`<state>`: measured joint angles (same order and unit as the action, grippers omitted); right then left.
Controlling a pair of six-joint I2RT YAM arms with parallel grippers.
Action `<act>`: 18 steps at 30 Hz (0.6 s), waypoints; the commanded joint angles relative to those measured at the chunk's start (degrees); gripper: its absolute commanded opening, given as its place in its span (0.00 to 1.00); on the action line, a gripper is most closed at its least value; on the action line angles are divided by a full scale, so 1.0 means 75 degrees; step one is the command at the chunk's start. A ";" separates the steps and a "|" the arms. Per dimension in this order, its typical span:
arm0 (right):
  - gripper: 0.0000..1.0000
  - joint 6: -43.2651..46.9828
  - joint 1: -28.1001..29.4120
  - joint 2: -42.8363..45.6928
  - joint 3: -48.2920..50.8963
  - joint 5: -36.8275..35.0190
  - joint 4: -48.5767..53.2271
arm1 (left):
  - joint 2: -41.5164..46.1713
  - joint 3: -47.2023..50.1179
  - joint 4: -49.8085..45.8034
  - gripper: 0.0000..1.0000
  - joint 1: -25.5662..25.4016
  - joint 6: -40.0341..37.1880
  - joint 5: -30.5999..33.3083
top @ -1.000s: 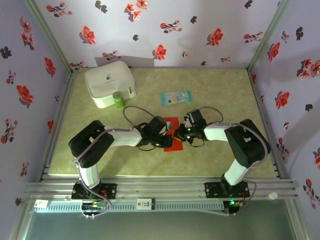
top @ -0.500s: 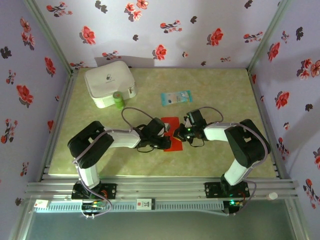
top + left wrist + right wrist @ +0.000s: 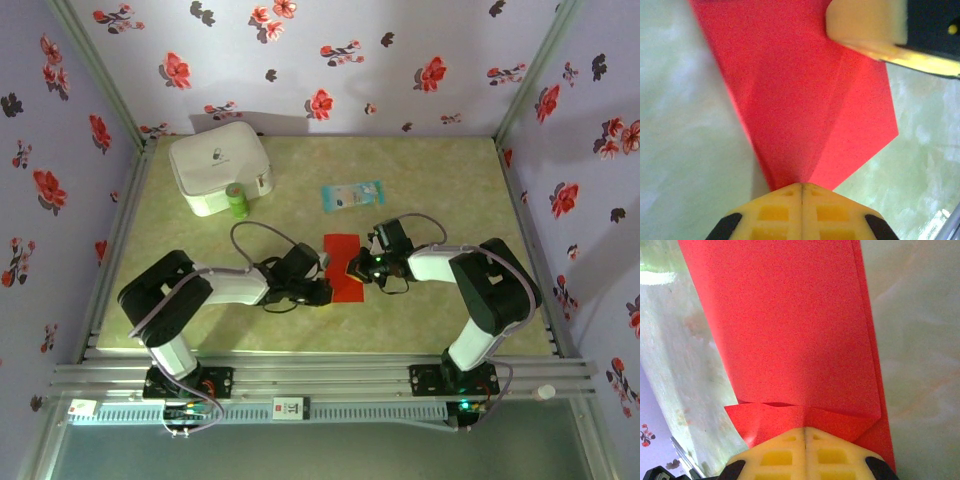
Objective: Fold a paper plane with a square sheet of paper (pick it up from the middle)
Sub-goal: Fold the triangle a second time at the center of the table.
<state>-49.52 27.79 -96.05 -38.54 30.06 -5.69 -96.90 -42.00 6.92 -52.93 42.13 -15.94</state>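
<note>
From above, the left gripper (image 3: 323, 291) and the right gripper (image 3: 357, 268) cover parts of the square sheet of paper (image 3: 340, 248), both wrist views cut its far end off at the top, and a pale finger (image 3: 865, 22) in the left wrist view is cut off too.

Square sheet of paper (image 3: 805, 100): thin red paper, matt, smooth, with sharp creases.
Table (image 3: 440, 190): pale green marbled top, smooth, faint sheen.
Left gripper (image 3: 801, 192): yellow plastic fingertips, moulded grid texture, satin.
Front rail (image 3: 330, 378): ribbed bare metal.
White case (image 3: 215, 160): matt, material unclear.
Blue packet (image 3: 352, 194): glossy film.
</note>
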 commanded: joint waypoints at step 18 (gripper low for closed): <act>0.00 0.0098 -0.0131 -0.0062 0.0087 -0.0528 0.0735 | 0.0494 -0.0778 -0.0196 0.00 0.0201 -0.0364 -0.0174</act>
<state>-49.50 27.64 -96.01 -38.54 30.04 -5.65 -89.73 -44.77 5.23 -51.75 41.32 -15.86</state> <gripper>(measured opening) 0.046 0.048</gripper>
